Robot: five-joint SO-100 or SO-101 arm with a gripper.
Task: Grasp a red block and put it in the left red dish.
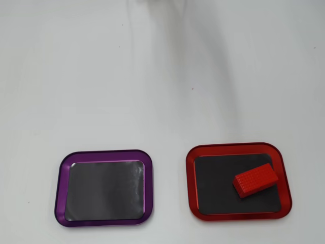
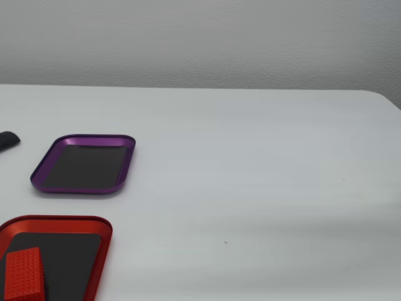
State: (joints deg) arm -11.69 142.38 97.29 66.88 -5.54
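The red block (image 1: 256, 179) lies tilted inside the red-rimmed dish (image 1: 192, 178), on its dark floor toward the right side in the overhead view. In the fixed view the red block (image 2: 24, 274) lies in the red dish (image 2: 103, 235) at the bottom left corner. The gripper and arm are out of both views; only a faint shadow falls across the top of the table in the overhead view.
A purple-rimmed tray (image 1: 62, 185) of the same shape sits empty, left of the red dish in the overhead view; in the fixed view the purple tray (image 2: 128, 160) lies behind the red dish. A small dark object (image 2: 7, 140) pokes in at the fixed view's left edge. The table is white.
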